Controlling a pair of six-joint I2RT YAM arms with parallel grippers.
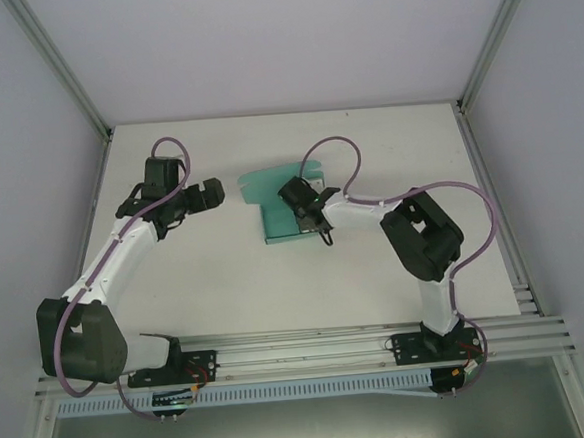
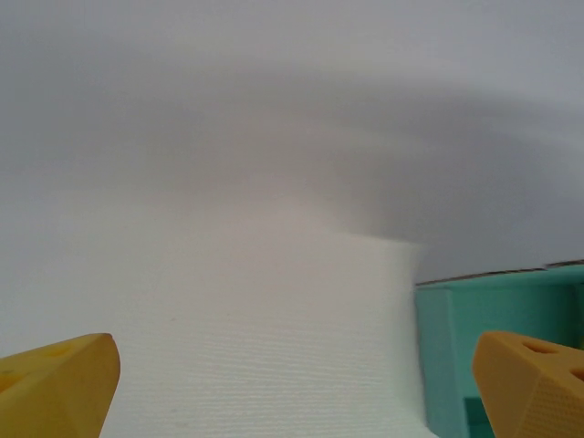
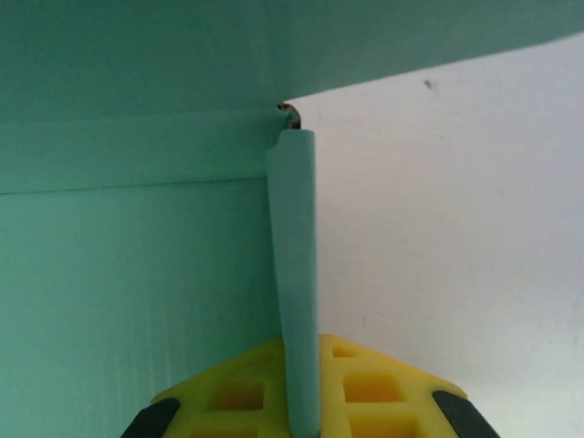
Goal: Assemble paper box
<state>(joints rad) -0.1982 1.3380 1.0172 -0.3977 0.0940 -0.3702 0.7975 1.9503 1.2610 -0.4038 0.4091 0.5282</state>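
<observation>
"Starting at the left, what is that arm's tool doing?"

"From above, the left gripper point(image 1: 210, 195) hangs over the white desk point(image 1: 278, 300), left of centre and nearer the far edge than the near one. Its jaws are spread wide with nothing between them. In its own wrist camera the two yellow fingertips point(image 2: 57, 379) sit at opposite bottom corners, with bare desk point(image 2: 228, 310) between them."

"And the task's thing?"

"The teal-green thin-card paper box point(image 1: 272, 218) lies about mid-desk, just to the right of that released gripper and not touching it. It is partly folded: a flat panel lies on the surface, and a curved flap rises on the far side. The left wrist camera catches a teal wall of it point(image 2: 497, 301) at the right edge of its view."

"Further right?"

"The right gripper point(image 1: 303, 204) is over the right part of the box. Its wrist camera shows the yellow fingers point(image 3: 370, 388) clenched on a narrow upright strip of the same teal card point(image 3: 294, 274), held edge-on between them. More of the box point(image 3: 128, 274) spreads to the left of the strip, and bare desk point(image 3: 456, 237) lies to its right."

"Which flap is it?"

"From above the gripper hides the join, so I can only say it seems to be on the box's right side."
</observation>
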